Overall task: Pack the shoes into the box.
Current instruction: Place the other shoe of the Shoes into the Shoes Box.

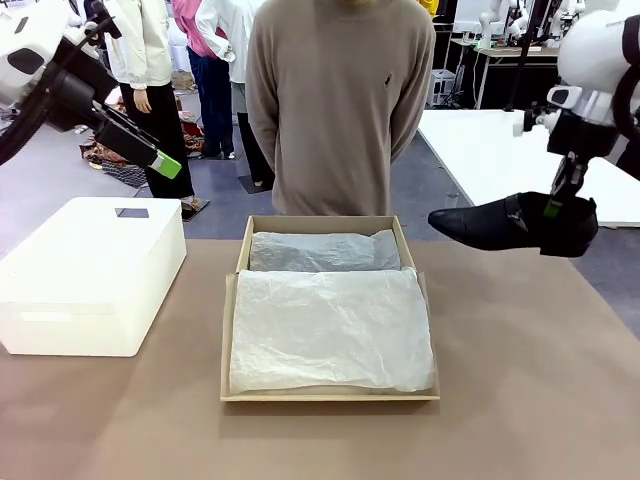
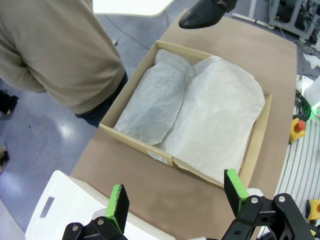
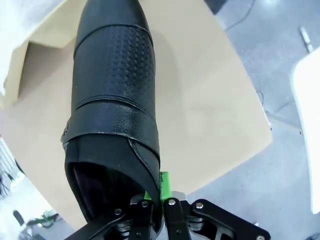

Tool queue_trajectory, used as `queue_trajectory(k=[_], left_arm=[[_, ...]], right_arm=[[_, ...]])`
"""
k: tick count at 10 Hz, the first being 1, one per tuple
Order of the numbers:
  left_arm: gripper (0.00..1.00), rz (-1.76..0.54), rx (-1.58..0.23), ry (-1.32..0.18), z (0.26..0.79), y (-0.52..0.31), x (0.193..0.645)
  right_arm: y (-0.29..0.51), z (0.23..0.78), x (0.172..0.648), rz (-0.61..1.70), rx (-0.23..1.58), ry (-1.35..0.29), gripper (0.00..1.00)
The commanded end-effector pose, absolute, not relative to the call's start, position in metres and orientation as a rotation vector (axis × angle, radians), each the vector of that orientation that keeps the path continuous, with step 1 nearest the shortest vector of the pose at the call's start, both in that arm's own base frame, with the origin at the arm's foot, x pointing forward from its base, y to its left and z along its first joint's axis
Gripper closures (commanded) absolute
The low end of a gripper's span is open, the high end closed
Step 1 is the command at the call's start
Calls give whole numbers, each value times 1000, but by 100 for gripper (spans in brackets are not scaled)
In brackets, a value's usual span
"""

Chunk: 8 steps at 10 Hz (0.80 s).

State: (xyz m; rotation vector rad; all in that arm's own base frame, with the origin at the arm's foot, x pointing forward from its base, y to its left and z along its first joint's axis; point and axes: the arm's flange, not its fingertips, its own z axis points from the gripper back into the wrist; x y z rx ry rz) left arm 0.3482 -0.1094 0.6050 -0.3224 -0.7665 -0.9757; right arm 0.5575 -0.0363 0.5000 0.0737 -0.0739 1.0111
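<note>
Right wrist view, black shoe, perforated leather

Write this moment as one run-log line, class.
left end effector: open, raised | right end effector: shut on shoe, aloft right of box | box: open, tissue inside

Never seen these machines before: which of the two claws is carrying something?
The right gripper, pinching a black shoe at its heel end in the air; the left gripper is open and empty.
</note>
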Motion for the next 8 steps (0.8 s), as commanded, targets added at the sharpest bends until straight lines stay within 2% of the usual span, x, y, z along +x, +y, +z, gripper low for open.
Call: queue_trajectory(k=[1, 3, 8], left_arm=[[0, -983, -341, -770, 605, -109, 348], [0, -983, -341, -770, 605, -109, 348], [0, -983, -341, -770, 605, -109, 348]], right_arm=[[-20, 516, 560, 926, 61, -29, 100], [-18, 519, 554, 972, 104, -42, 100], [-22, 512, 558, 939, 63, -55, 100]])
